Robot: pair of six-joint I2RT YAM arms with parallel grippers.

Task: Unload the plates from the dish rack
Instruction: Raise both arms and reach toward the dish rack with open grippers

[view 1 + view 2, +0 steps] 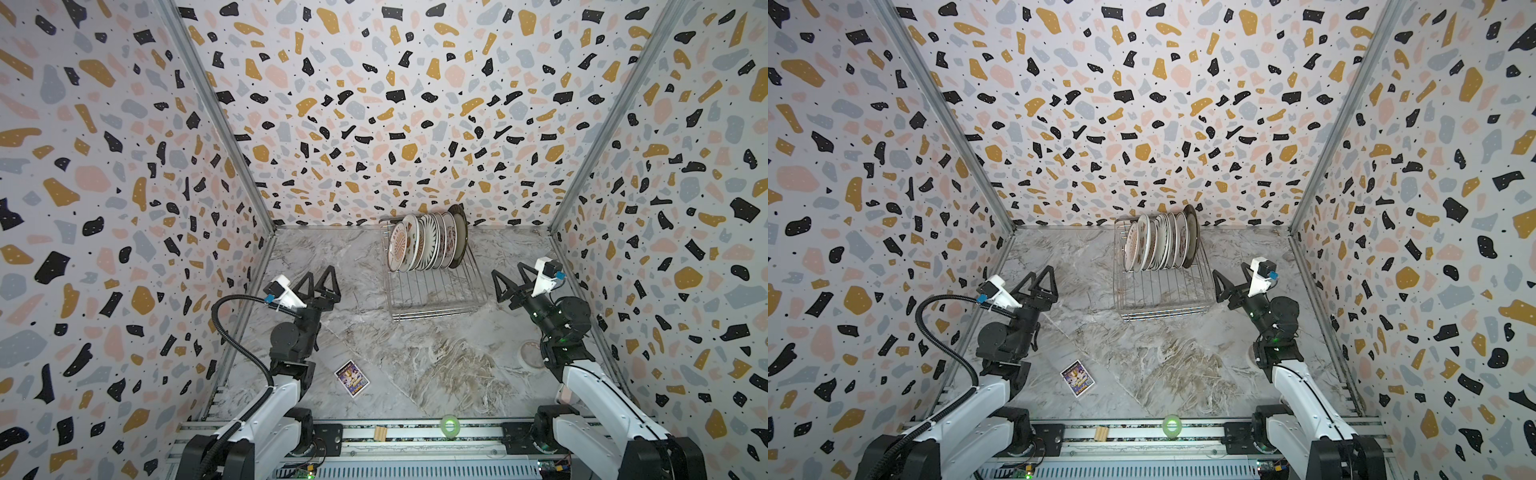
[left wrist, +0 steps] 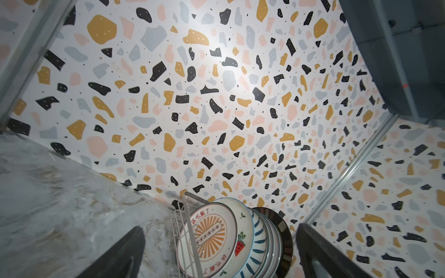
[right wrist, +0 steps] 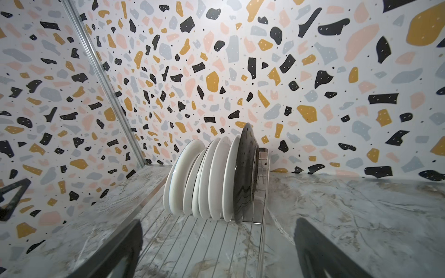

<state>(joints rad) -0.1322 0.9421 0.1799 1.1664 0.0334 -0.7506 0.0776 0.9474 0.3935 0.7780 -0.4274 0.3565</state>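
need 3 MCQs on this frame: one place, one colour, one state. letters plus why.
1. Where in the dish rack do the plates stand?
A) near end
B) middle
C) far end

2. The end plate, rightmost of the row in both top views, is:
A) white
B) dark
C) green

3. The left tool and right tool are:
A) both open, empty
B) both shut on a plate
C) one open, one shut

1 C: the row stands at the rack's far end, with bare rods nearer the robot.
2 B: it looks dark beside the white backs in the right wrist view.
3 A: each tool's jaws stand apart with nothing between.
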